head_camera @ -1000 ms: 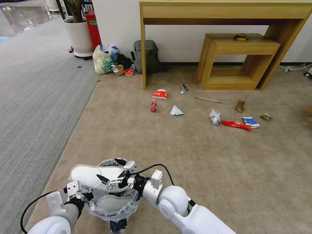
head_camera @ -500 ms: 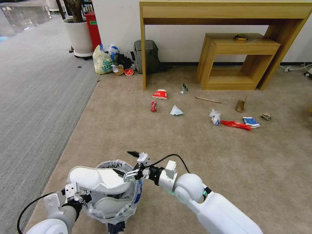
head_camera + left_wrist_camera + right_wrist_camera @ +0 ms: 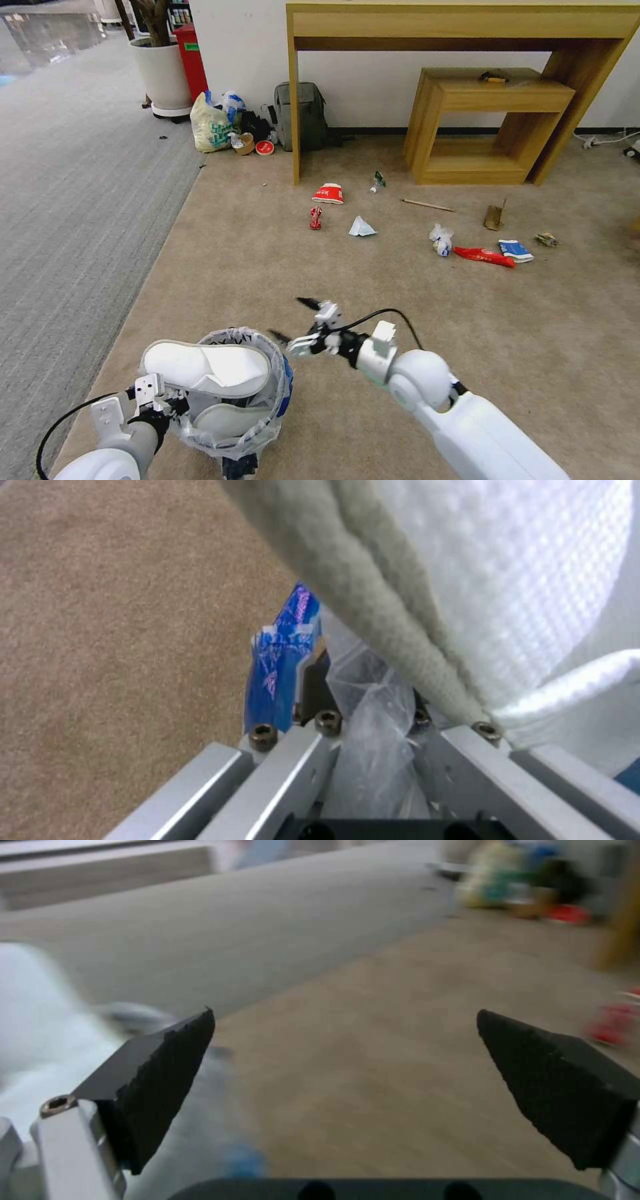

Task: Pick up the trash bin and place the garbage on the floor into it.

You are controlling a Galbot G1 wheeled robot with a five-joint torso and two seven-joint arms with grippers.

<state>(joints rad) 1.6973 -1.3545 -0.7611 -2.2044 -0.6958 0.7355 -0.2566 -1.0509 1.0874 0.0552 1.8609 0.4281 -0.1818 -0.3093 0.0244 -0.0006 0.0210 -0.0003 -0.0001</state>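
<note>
The trash bin [image 3: 257, 430], whitish and blue with a crinkly plastic liner, hangs low at my left. My left gripper [image 3: 158, 399] is shut on its rim and liner [image 3: 370, 720]. Two white slippers lie in the bin; the upper slipper [image 3: 207, 367] [image 3: 507, 575] rests across its mouth. My right gripper [image 3: 293, 320] [image 3: 347, 1050] hovers open and empty just right of the bin. More garbage lies ahead on the floor [image 3: 373, 313]: a red-white cup [image 3: 328, 193], a crushed red can [image 3: 315, 217], crumpled paper [image 3: 361, 227], a small bottle [image 3: 377, 181], a wooden stick [image 3: 427, 205], a cardboard scrap [image 3: 494, 217], a red wrapper [image 3: 485, 256] and a blue-white cup [image 3: 515, 251].
A wooden table [image 3: 460, 27] and a low wooden bench [image 3: 490, 127] stand against the far wall. A yellowish shopping bag [image 3: 211, 125], a brown bowl [image 3: 245, 143], a red lid [image 3: 265, 147] and a grey backpack [image 3: 300, 115] sit at the back left. Grey ribbed carpet [image 3: 80, 187] runs along the left.
My right gripper has drawn away from the upper slipper to the right and forward. The slipper stays across the bin's mouth. The left arm has held still.
</note>
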